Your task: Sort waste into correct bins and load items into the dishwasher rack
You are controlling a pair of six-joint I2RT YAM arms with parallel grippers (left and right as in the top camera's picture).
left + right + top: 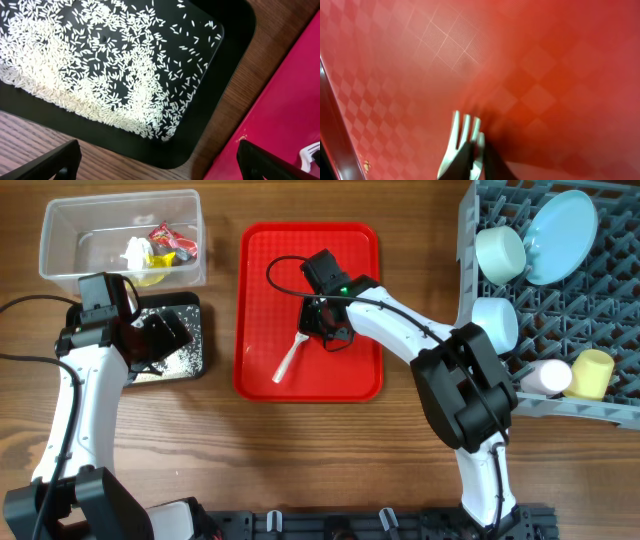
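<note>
A white plastic fork (288, 362) lies slanted on the red serving tray (350, 380). My right gripper (322, 330) is shut on its tined end. In the right wrist view the tines (457, 132) stick out past the closed dark fingertips of the gripper (479, 165), above the tray's surface (420, 60). My left gripper (160, 165) hangs wide open over the near corner of the black tray (235, 30), holding nothing. White rice grains (100, 65) cover that tray's floor. The clear tub (60, 240) holds red and yellow wrappers (168, 242) and a tissue (137, 250).
The grey dishwasher rack (480, 210) at the right holds a pale blue plate (560, 235), two bowls (500, 252) (495, 320), a white cup (545, 377) and a yellow cup (592, 373). The right arm reaches across the wood between rack and red tray.
</note>
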